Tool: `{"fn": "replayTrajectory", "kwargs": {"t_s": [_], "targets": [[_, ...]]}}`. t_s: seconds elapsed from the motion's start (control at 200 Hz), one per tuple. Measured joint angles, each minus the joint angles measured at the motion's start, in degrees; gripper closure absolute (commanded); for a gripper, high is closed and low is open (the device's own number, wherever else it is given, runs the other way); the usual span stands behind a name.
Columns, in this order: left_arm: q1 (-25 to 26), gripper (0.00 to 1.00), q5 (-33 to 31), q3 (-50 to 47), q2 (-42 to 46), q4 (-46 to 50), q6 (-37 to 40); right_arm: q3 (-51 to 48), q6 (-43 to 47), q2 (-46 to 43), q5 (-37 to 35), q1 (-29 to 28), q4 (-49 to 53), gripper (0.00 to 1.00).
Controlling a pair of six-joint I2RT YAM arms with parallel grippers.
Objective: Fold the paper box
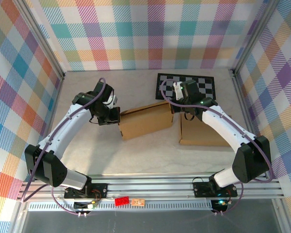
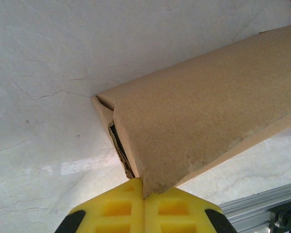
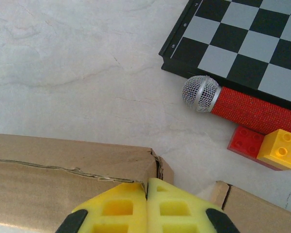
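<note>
Right end effector [image 3: 146,184] at box [image 3: 63,167]; microphone [image 3: 233,102], bricks [image 3: 267,145], chessboard [image 3: 242,34] near

Near-left base: left arm [image 1: 63,131] arcs up and outward, elbow bent, forearm reaching right toward table middle. At its end, left gripper [image 1: 114,115] points right, held high; yellow pads [image 2: 114,208] pressed together, no gap. Near-right base: right arm [image 1: 228,131] rises, bends up and left. Its right gripper [image 1: 174,104] points left and down; yellow fingers [image 3: 111,208] closed, seam tight. Grippers face each other, apart.
</note>
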State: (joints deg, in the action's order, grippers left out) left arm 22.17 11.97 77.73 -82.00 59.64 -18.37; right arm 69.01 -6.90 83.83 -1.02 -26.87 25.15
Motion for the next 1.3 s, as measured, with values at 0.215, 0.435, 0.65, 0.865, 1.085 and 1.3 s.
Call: {"fn": "replayTrajectory", "kwargs": {"t_s": [0.215,0.435,0.65,0.865,1.085,1.3], "targets": [[0.02,1.00,-0.87,-0.48,0.22,-0.48,0.68,-1.33,-8.37,-1.55,0.48,-0.02,4.63,0.49],[0.04,1.00,-2.21,-0.68,0.66,-0.46,1.55,-2.14,-17.68,-7.02,4.35,1.75,6.23,0.42],[0.24,1.00,-2.64,-0.70,0.66,-0.46,1.53,-0.81,-32.22,-8.39,8.35,4.24,9.38,0.31],[0.70,1.00,-3.52,-1.33,1.49,-0.50,1.49,-1.70,-57.18,-8.59,15.78,6.08,9.51,0.21],[1.22,1.00,-4.11,-1.46,1.70,-0.50,1.44,-9.09,-74.58,-9.64,18.78,6.08,2.49,0.14],[1.42,1.00,-4.22,-1.49,1.75,-0.48,1.38,-8.94,-79.52,-7.39,20.68,6.08,-3.06,0.19]]}}
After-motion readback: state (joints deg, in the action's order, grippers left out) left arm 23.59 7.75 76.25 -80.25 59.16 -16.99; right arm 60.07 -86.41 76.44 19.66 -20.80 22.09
